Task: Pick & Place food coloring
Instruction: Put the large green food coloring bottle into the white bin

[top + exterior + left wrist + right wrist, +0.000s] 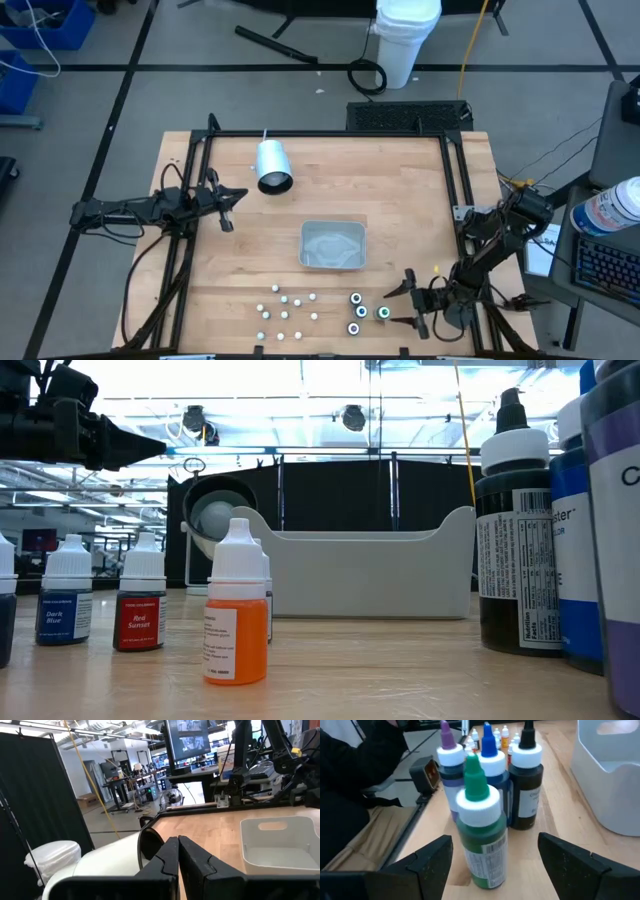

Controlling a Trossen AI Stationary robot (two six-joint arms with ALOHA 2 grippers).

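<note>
Nearby, grey tray (333,245) mid-counter — its contents not discernible, small food coloring bottles (290,312) clustered by the near edge, labels "Dark Blue", "Red Sunset", right tool (492,857) wide open around the green-capped bottle (481,842) — not gripping, left tool (178,851) shut, holding nothing.

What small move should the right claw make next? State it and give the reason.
Probably ease forward, then close on the green-capped bottle. The right claw is open with the bottle standing upright between its fingers, not yet gripped; the grey tray waits nearby.

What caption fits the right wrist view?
Open right gripper straddles a green-capped food coloring bottle beside the grey tray.
</note>
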